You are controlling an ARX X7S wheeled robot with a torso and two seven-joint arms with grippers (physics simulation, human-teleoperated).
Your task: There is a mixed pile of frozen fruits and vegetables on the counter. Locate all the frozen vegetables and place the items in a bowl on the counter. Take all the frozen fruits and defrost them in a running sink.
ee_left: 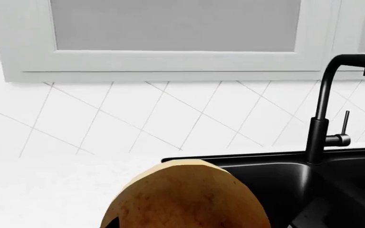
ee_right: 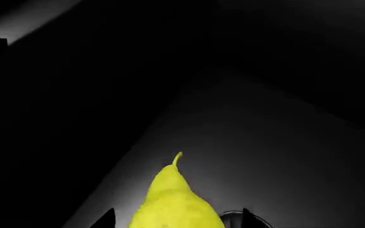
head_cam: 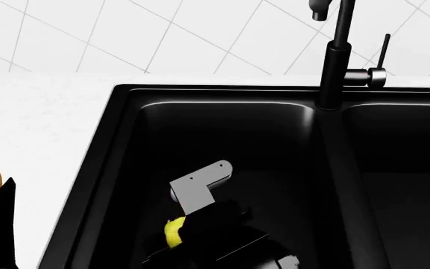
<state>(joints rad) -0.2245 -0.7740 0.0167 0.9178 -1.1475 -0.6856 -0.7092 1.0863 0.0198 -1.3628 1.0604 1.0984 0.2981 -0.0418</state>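
Black glossy sink (head_cam: 223,112): left basin fills centre of head view, walls well apart from right gripper (ee_right: 176,218) lowered inside; white counter (head_cam: 43,123) borders it at left and top. Faucet (head_cam: 335,61) rises at upper right. R arm body hides most of pear (head_cam: 174,232); only a yellow sliver shows. R wrist view: pear betw. open finger tips, stem pointing away. Left gripper (ee_left: 189,223) cut off at frame bottom, state unclear; yellow-tan item (ee_left: 189,199) sits against it, over counter edge.

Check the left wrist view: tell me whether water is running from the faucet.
No. The faucet spout hangs over the sink with no stream below it.
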